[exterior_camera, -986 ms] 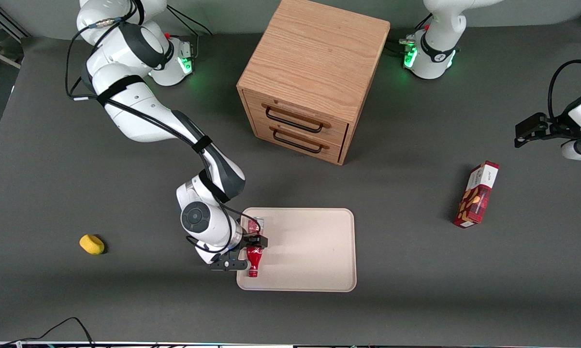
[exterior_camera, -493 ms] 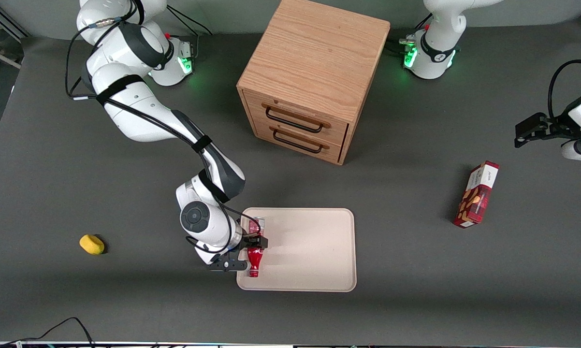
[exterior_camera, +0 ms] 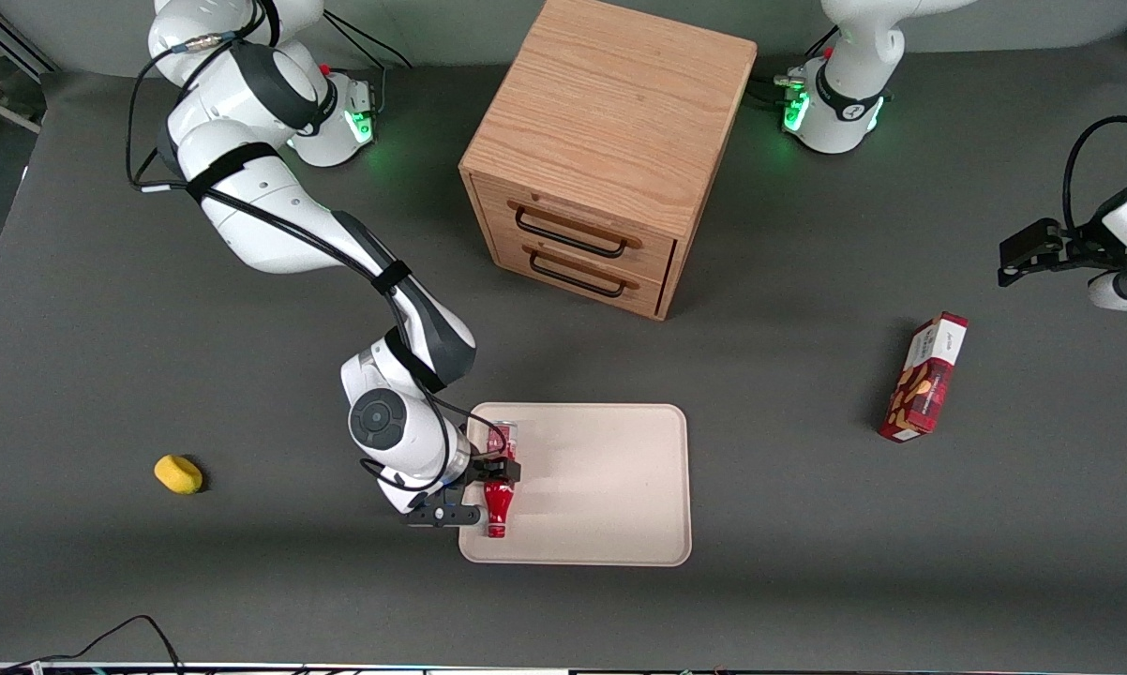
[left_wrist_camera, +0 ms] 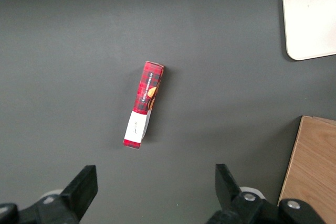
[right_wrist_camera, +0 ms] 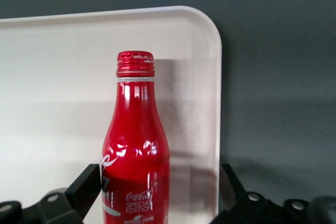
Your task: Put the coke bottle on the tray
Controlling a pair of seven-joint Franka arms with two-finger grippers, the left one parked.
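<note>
Front view: gripper (exterior_camera: 494, 489) sits over the tray's (exterior_camera: 610, 487) end toward the working arm's side of the table, near the corner closest to the camera. Coke bottle (exterior_camera: 497, 506) lies between the fingers, red cap pointing toward the camera, body over the tray surface just inside the rim. Fingers appear spread either side of the bottle with a gap; cannot confirm from here if it rests on the tray or is above it. Wooden drawer box (exterior_camera: 601, 150) is farther from the camera than the tray, both drawers shut. Red snack box (exterior_camera: 924, 377) lies toward the parked arm's end, well apart from the tray. Yellow object (exterior_camera: 178, 473) lies toward the working arm's end, on the dark table (exterior_camera: 807, 562).

Left wrist view: snack box (left_wrist_camera: 143, 112) flat on the table, alone. A rounded corner of the tray (left_wrist_camera: 310, 19) and an edge of the wooden box (left_wrist_camera: 310, 171) show at the frame edges.

Right wrist view: coke bottle (right_wrist_camera: 136, 150) fills the centre, red cap (right_wrist_camera: 135, 64) toward a rounded tray corner (right_wrist_camera: 207, 30), white script and "special edition" text on the body. Gripper (right_wrist_camera: 157, 198) fingertips stand clear on both sides, one finger (right_wrist_camera: 86, 182) near the bottle, the other (right_wrist_camera: 231, 182) well off it over the table past the rim. Jaws apart, not clamping. Bottle's shadow falls on the tray beside it.
</note>
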